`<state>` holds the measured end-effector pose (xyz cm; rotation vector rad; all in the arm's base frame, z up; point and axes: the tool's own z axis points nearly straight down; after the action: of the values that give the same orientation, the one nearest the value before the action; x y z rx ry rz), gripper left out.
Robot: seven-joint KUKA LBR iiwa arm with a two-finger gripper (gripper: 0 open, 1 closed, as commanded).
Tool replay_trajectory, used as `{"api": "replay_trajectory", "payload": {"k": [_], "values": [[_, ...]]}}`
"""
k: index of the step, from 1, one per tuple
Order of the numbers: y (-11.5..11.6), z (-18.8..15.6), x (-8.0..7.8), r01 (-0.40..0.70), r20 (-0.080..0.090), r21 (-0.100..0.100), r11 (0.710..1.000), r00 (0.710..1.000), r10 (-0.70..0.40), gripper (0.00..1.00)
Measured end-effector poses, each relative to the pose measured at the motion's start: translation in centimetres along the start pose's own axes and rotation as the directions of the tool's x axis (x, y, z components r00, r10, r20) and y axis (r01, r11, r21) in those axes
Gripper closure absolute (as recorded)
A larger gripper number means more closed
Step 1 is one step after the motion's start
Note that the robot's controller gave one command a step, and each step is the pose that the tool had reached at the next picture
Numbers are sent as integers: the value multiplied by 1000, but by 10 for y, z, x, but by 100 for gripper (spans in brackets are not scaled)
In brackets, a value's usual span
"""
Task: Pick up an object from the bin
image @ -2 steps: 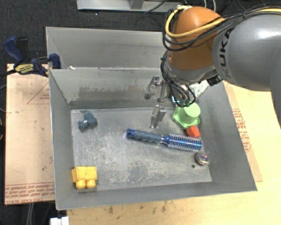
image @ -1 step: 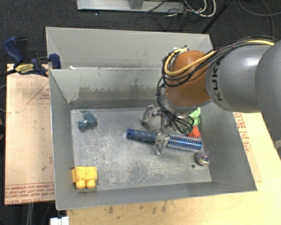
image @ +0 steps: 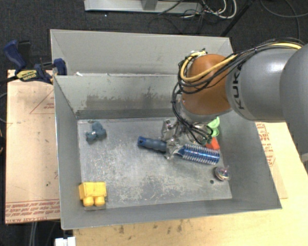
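My gripper [image: 170, 140] hangs low in the middle of the bin, under the orange wrist cover. Its metal fingers stand right over a blue brush [image: 180, 150] that lies flat, dark blue handle to the left and blue-and-white bristle head to the right. The fingers come down where the handle meets the head. A green thing [image: 214, 124] and a small red thing [image: 213, 143] lie just right of the gripper, partly hidden by the wrist.
A small grey-blue piece [image: 95, 132] lies at the back left of the bin. A yellow block [image: 92, 193] sits in the front left corner. A small round metal piece [image: 223, 174] rests front right.
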<state>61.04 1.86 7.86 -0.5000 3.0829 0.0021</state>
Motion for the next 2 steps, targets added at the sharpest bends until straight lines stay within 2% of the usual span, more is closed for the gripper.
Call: {"api": "replay_trajectory", "payload": {"k": [1, 2], "values": [[-7, -91, -16, 29, -8, 0, 1000, 1000, -29, 100], [21, -92, 3, 26, -20, -5, 1000, 999, -26, 100]]}}
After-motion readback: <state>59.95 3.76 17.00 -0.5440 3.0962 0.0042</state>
